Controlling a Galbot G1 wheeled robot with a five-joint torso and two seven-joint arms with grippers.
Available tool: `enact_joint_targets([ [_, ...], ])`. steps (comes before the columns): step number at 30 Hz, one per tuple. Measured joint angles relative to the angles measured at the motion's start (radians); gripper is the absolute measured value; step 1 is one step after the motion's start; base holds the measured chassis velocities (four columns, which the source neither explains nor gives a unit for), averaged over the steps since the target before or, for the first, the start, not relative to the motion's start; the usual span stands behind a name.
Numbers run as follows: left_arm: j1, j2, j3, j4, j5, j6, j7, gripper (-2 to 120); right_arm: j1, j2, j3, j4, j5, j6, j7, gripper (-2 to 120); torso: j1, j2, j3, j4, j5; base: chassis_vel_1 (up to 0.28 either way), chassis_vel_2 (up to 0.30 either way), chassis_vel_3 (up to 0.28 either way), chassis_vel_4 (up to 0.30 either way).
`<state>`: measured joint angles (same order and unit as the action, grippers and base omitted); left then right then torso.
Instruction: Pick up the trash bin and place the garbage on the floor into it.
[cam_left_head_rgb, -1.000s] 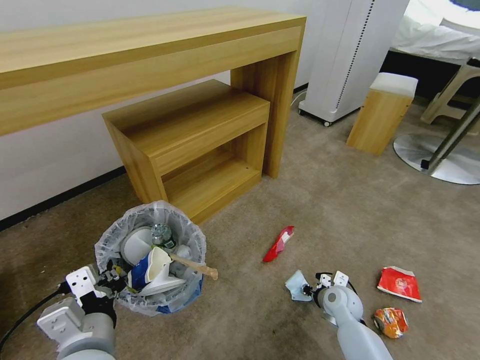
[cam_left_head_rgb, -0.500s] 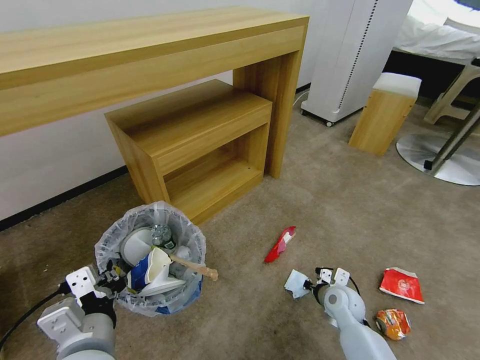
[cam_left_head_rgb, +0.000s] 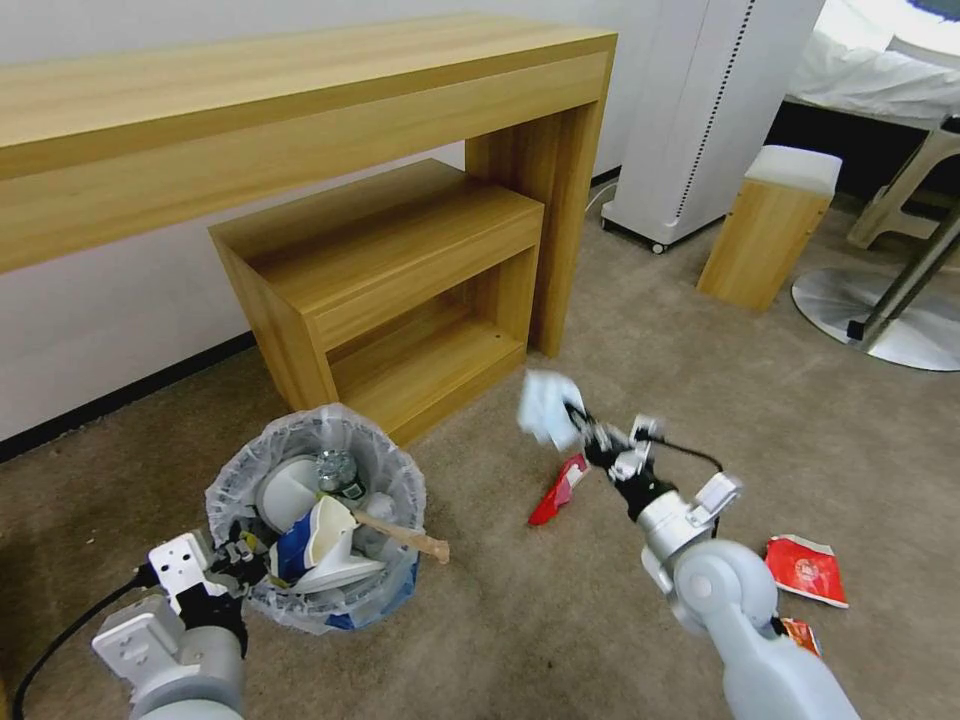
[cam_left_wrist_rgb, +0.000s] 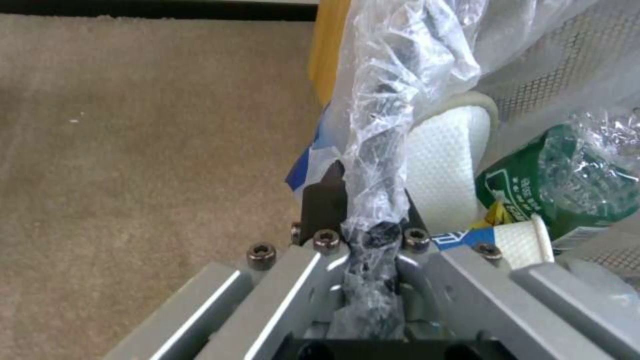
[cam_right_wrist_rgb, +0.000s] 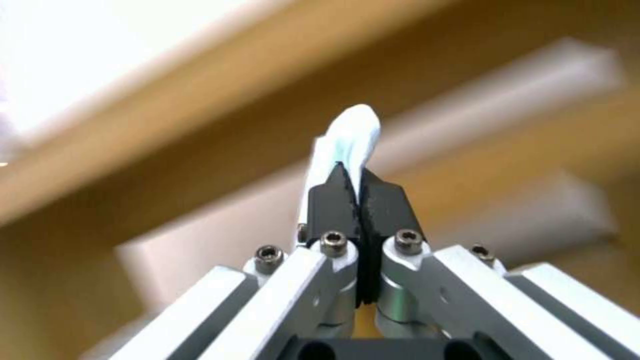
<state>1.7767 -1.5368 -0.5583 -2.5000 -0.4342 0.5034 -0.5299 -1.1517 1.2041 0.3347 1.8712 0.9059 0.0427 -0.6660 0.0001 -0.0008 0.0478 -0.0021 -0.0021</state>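
Observation:
The trash bin, lined with a crinkly clear bag, holds a white slipper, a green bottle, a carton and a wooden stick. My left gripper is shut on its near rim, pinching the liner. My right gripper is raised above the floor, right of the bin, and shut on a pale blue-white scrap of paper, which also shows as the paper between its pads. A red wrapper, a red packet and an orange packet lie on the carpet.
A long wooden desk and a low wooden shelf unit stand behind the bin. A white appliance, a wooden stool and a round metal chair base stand at the right. Open carpet lies between bin and packets.
My right gripper has lifted from the floor with the pale scrap and swung up and to the left. The left gripper still holds the bin, which shifted slightly right.

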Motion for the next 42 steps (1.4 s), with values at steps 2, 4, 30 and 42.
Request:
enact_joint_targets([
  [2,-0.004,-0.005,0.008,0.000,0.005,0.000,0.001,1,0.027,0.003,-0.034,-0.028,0.011,0.030,-0.100,0,0.000,0.000,0.000,0.0000,0.0003,0.000,0.000,0.000,0.000],
  [4,-0.006,-0.008,0.016,0.000,0.012,0.000,0.003,1,0.053,0.011,-0.070,-0.054,0.021,0.045,-0.172,0,0.000,0.000,0.000,-0.0002,0.0001,0.000,0.000,0.000,0.000],
  [30,-0.005,-0.016,0.026,0.000,0.036,0.007,0.009,1,0.377,0.111,-0.500,-0.378,-0.058,0.010,-0.096,13,0.000,0.000,0.000,0.0000,0.0000,0.000,0.000,0.000,0.000],
  [42,0.009,-0.017,0.033,0.000,0.051,0.003,0.013,1,0.315,0.075,-0.439,-0.281,-0.053,-0.006,-0.065,57,0.000,0.000,0.000,-0.0001,0.0002,0.000,0.000,0.000,0.000],
])
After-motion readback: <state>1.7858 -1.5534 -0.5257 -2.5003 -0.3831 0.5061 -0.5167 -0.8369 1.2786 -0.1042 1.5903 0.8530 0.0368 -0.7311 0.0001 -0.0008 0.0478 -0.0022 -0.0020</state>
